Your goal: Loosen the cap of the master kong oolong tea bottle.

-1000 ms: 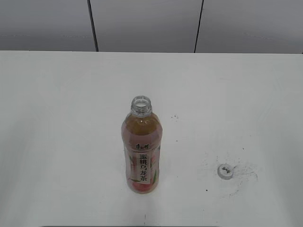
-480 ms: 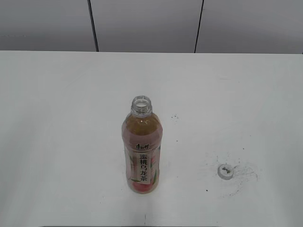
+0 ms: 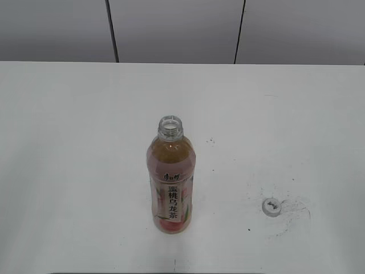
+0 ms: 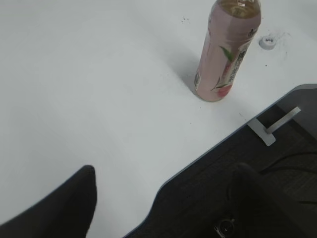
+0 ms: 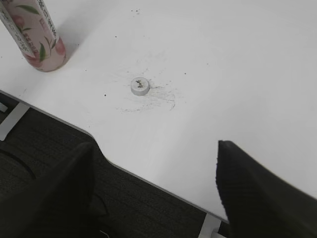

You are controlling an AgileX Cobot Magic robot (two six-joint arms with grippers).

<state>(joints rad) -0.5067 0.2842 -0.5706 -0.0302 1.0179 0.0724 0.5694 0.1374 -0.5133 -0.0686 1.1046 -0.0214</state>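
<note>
Bottle stands upright on the white bench, near the front edge, roughly centre in the exterior view. Neck is open, nothing on it. Amber tea inside, pink peach label with the white strip of black characters facing that camera.

Cap is off the bottle, lying flat on the bench well to the bottle's right, dark logo up. It sits in a patch of dark scuff marks on the bench surface.

Exterior view shows no arm or claw at all. I only see them from the wrists.

Left wrist: left claw is back over the bench's front edge, both dark fingers spread wide, nothing between them. From here the bottle shows its side label with the leaf and peach print, with the character strip at an angle on the right. The cap is visible just past it. A pale bracket sticks out at the bench edge, dark floor below.

Right wrist: right claw is also over the front edge, fingers wide apart and empty. Cap is straight ahead with clear bench between; only the bottle's lower part shows at top left. The scuffs show best here. Nothing stands between either claw and the cap or bottle.
</note>
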